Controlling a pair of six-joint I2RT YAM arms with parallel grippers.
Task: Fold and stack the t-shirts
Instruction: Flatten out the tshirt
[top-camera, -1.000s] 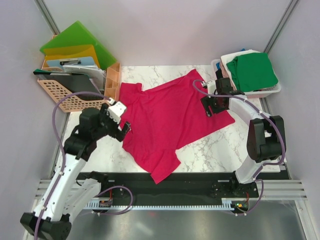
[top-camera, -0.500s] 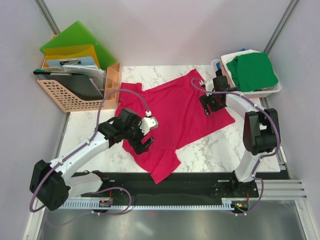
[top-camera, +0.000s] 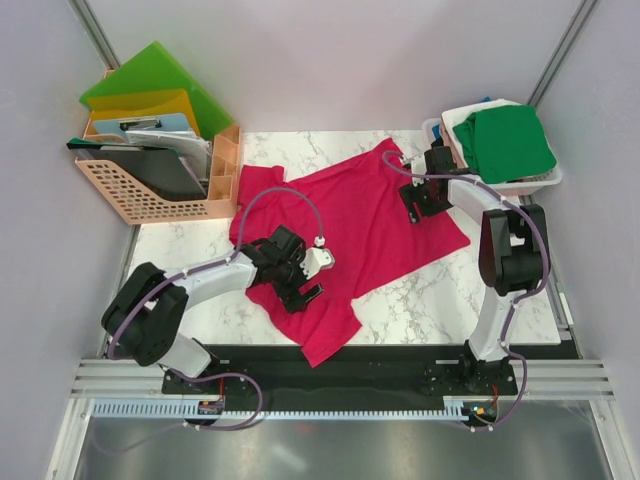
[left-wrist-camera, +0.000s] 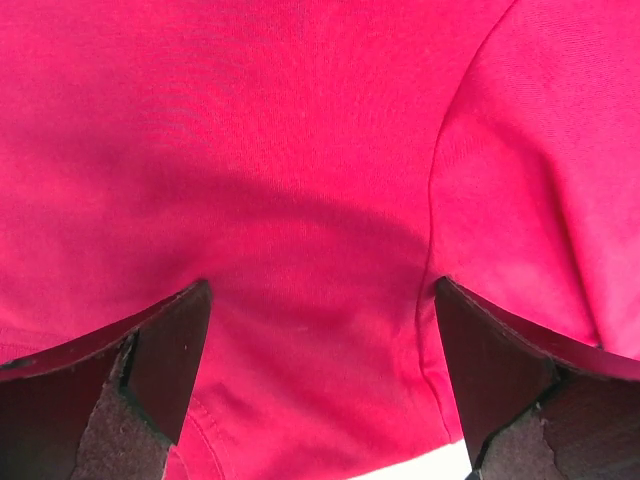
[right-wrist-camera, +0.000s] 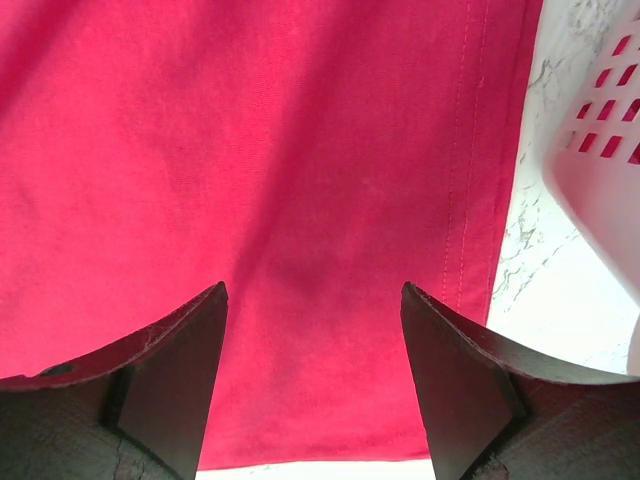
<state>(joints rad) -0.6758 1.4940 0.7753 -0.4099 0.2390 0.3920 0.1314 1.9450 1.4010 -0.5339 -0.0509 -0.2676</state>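
A crimson-pink t-shirt (top-camera: 340, 235) lies spread flat and askew on the marble table (top-camera: 420, 300). My left gripper (top-camera: 308, 278) is open, low over the shirt's near left part by a sleeve; in its wrist view the cloth (left-wrist-camera: 320, 200) fills the frame between its fingers (left-wrist-camera: 150, 370). My right gripper (top-camera: 418, 200) is open over the shirt's right hem near the basket; its wrist view shows the stitched hem (right-wrist-camera: 470, 200). A green t-shirt (top-camera: 505, 142) lies on top of other shirts in the white basket (top-camera: 540, 180).
A peach mesh rack (top-camera: 150, 190) with green (top-camera: 150, 75) and yellow folders stands at the back left. The white basket's wall (right-wrist-camera: 600, 150) is just right of my right gripper. Bare marble (top-camera: 180, 290) shows left of the shirt.
My left arm swung right and back toward me from the shirt's left edge onto its near left part. My right gripper moved slightly back toward the basket.
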